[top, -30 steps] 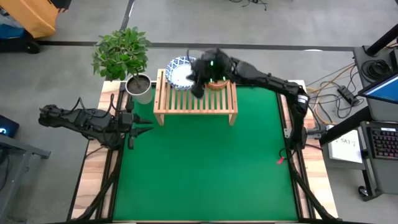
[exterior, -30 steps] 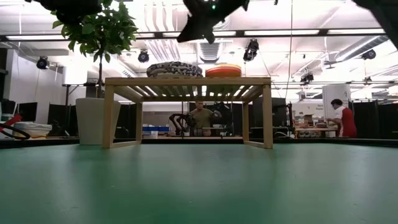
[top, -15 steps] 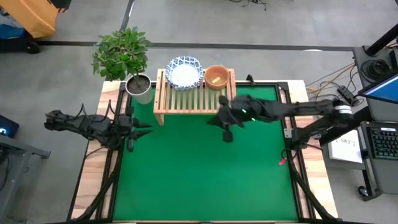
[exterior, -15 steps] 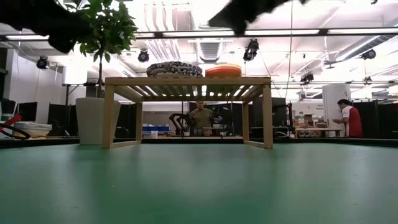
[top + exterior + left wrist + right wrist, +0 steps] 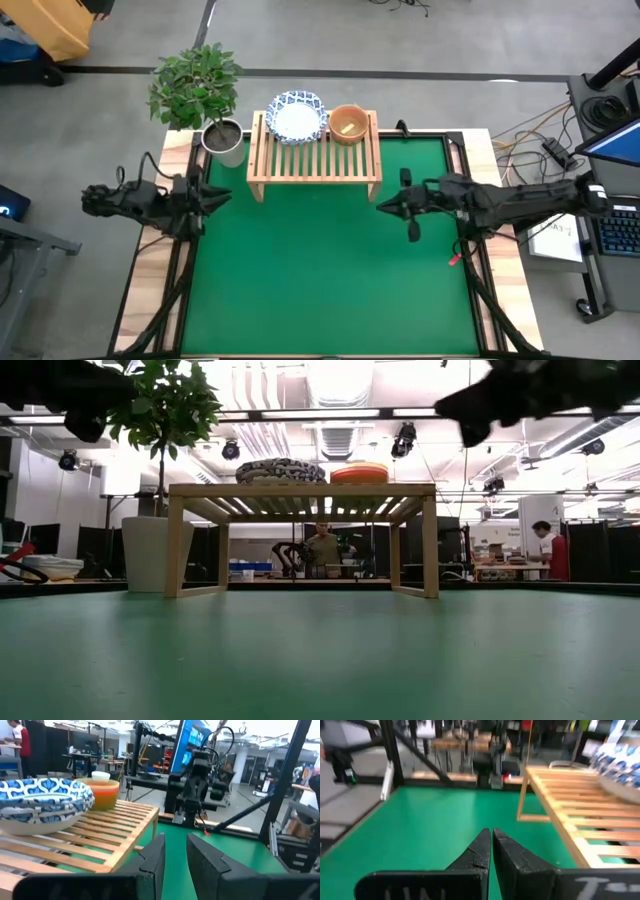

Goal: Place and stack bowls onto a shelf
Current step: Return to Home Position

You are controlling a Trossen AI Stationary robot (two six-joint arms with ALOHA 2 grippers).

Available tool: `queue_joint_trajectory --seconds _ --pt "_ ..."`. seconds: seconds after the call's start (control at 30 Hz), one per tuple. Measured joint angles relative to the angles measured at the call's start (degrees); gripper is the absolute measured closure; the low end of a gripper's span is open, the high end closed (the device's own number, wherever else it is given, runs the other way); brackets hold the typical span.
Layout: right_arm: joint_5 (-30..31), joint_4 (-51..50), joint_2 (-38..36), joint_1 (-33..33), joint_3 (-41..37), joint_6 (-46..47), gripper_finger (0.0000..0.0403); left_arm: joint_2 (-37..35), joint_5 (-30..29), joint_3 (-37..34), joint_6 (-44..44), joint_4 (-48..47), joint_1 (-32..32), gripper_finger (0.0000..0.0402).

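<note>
The light-wood slatted shelf (image 5: 313, 152) stands at the table's far edge. On its far side rest stacked white bowls with blue-patterned rims (image 5: 296, 115) and, to their right, an orange bowl (image 5: 347, 123); both also show in the low view (image 5: 280, 470) (image 5: 358, 473). My right gripper (image 5: 383, 206) is shut and empty, above the mat right of the shelf's near right leg. My left gripper (image 5: 222, 193) hangs at the table's left edge, pointing at the shelf, its fingers a narrow gap apart (image 5: 175, 862) and empty.
A grey pot with a leafy plant (image 5: 226, 140) stands just left of the shelf. The green mat (image 5: 320, 270) lies bare in front of the shelf. People stand in the room beyond the table (image 5: 322, 548) (image 5: 548, 550).
My right gripper has left the bowls on the shelf and swung toward the table's near and right side, ending beside the shelf's right end. My left gripper has drawn back a little toward the left edge. The bowls have stayed in place.
</note>
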Motion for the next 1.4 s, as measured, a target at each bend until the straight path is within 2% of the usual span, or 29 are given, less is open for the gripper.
queue_joint_trajectory --seconds 0.23,0.47,0.57,0.73,0.83,0.9,0.97,1.1,1.17,1.27,1.4 --pt "0.3 2.3 -14.1 0.0 -9.6 1.6 0.0394 1.0 -0.1 -5.2 1.9 7.1 0.0 0.036" --pt "-0.7 6.9 -26.6 0.0 -16.1 6.7 0.0394 0.4 0.8 -16.0 2.8 25.0 0.0 0.0362" --pt "-1.5 6.9 -31.8 0.0 -17.8 7.2 0.0394 0.4 1.5 -19.9 2.2 29.6 0.0 0.0362" --pt "-1.0 3.0 -39.8 0.0 -19.8 5.4 0.0394 1.0 0.9 -20.3 0.2 27.1 0.1 0.0362" --pt "-0.7 -3.6 -44.3 -0.1 -20.6 4.0 0.0394 1.2 0.9 -20.3 2.6 27.3 0.1 0.0362" --pt "-1.5 -6.7 -44.5 -0.1 -21.2 2.3 0.0394 1.3 0.1 -20.3 4.6 26.6 0.1 0.0362" --pt "-1.5 -8.8 -43.9 -0.1 -22.4 -0.1 0.0394 1.2 -4.1 -20.3 5.6 26.7 0.2 0.0362" --pt "0.1 -12.2 -43.7 -0.7 -25.4 -3.9 0.0394 1.4 -21.7 -20.3 0.9 24.9 0.2 0.0362" --pt "1.3 -11.9 -42.1 -0.9 -25.3 -4.5 0.0394 1.5 -27.8 -20.3 -1.9 22.3 0.2 0.0362" --pt "1.6 -11.9 -40.9 -0.8 -25.4 -6.8 0.0394 2.3 -30.7 -20.3 -2.9 20.5 0.2 0.0362" --pt "6.9 -13.0 -39.4 -0.8 -25.4 -8.2 0.0394 3.7 -31.3 -20.3 4.7 20.3 0.3 0.0362"
